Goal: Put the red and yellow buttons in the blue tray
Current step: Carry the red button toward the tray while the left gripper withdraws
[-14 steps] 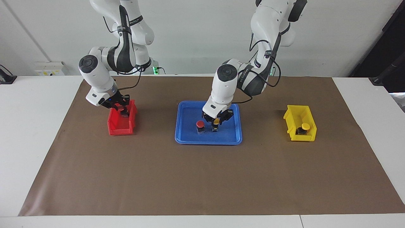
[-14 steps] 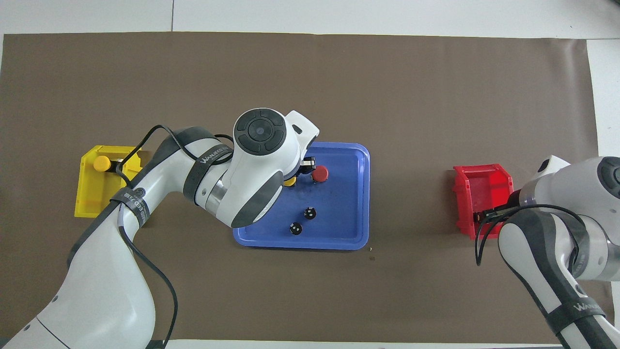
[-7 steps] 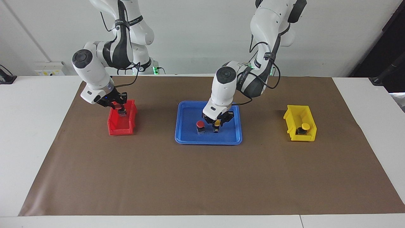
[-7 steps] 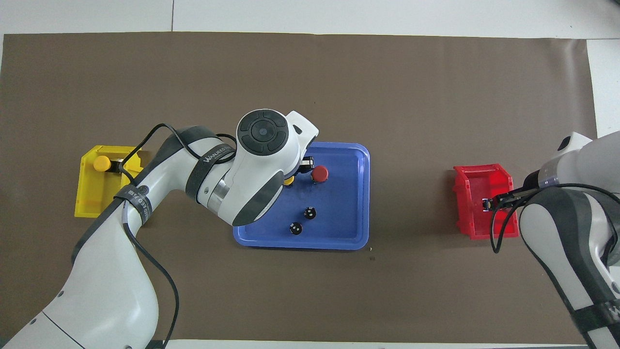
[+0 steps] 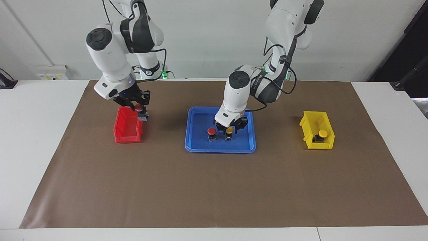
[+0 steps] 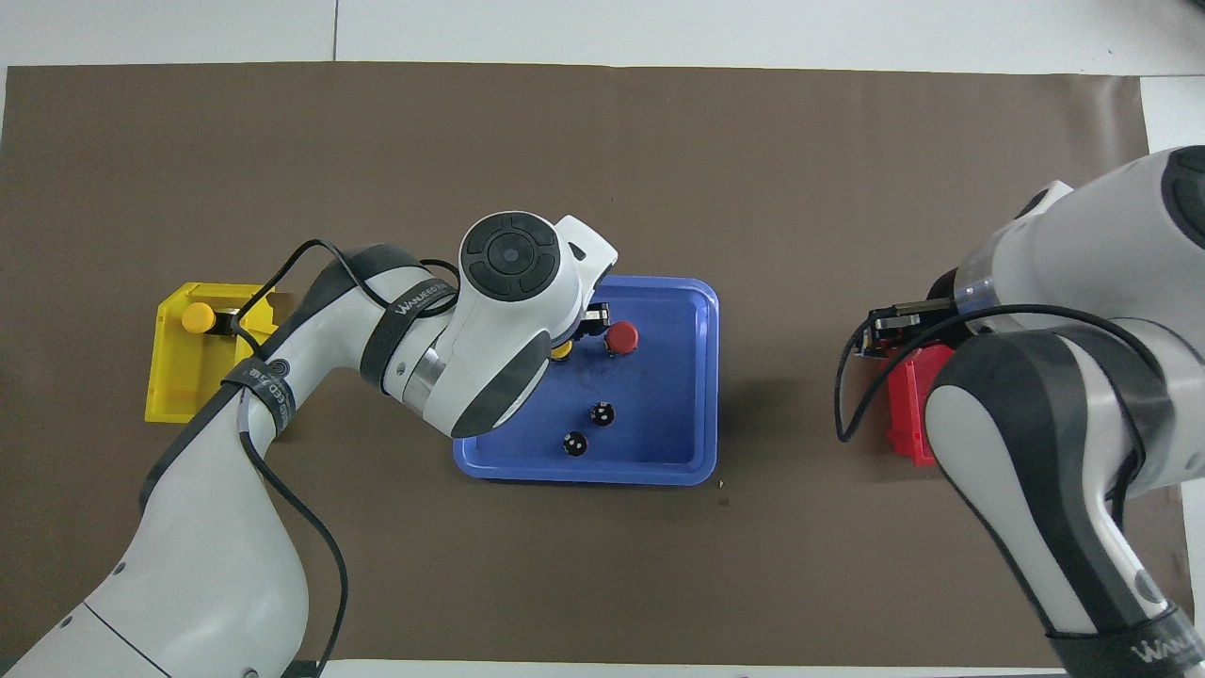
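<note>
Facing view: right gripper [image 5: 139, 107] clamped on red button [image 5: 138, 107], raised over red bin [image 5: 128, 130] rim toward blue tray [image 5: 194, 146]. Left gripper [image 5: 230, 127] low in tray, fingers apart astride yellow button [image 5: 229, 130]; second red button [image 5: 211, 131] just beside. Bare mat [image 5: 214, 190] wide open between bins and tray. Last yellow button [image 5: 322, 134] in yellow bin [image 5: 309, 126]. Overhead: left wrist hides most of tray's yellow button; two dark cylinders [image 6: 588, 428] stand in tray nearer robots.

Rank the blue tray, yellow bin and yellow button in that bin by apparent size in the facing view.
1. Blue tray, clearly largest.
2. Yellow bin.
3. Yellow button inside it, smallest.
</note>
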Controlling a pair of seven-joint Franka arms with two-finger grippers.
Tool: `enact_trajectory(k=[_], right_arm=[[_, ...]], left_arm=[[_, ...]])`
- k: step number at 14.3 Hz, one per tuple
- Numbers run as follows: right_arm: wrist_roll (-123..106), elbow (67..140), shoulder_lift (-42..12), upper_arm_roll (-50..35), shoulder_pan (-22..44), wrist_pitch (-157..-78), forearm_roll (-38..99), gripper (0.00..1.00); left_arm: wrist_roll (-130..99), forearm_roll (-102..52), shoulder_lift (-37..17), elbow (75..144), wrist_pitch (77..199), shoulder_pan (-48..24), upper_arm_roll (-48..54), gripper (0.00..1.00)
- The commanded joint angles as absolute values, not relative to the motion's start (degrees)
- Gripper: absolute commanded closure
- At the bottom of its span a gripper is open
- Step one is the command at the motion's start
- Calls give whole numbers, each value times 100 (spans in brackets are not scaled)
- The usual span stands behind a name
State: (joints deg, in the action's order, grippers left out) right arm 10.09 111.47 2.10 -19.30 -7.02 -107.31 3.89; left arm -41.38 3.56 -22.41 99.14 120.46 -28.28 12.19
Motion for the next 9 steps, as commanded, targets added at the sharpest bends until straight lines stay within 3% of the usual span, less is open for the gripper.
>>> enact_trajectory(k=[1, 4, 7, 9], right_arm=[[1825, 11013, -61, -1934, -335, -11230, 624, 81], [2249, 11013, -307, -1934, -18, -11705, 624, 80], [2671, 11013, -544, -1934, 246, -12084, 607, 81], [2986, 11013, -746, -1925, 534, -12382, 510, 80]], left_arm=[[-4236, 519, -2180, 9862, 11849, -2865, 1143, 38], [-4105, 519, -1698, 9853, 11384, -2682, 1134, 35], [-3675, 501, -1171, 9949, 10812, -2270, 1134, 0], [-2940, 501, -968, 9993, 10461, -1848, 1134, 0]])
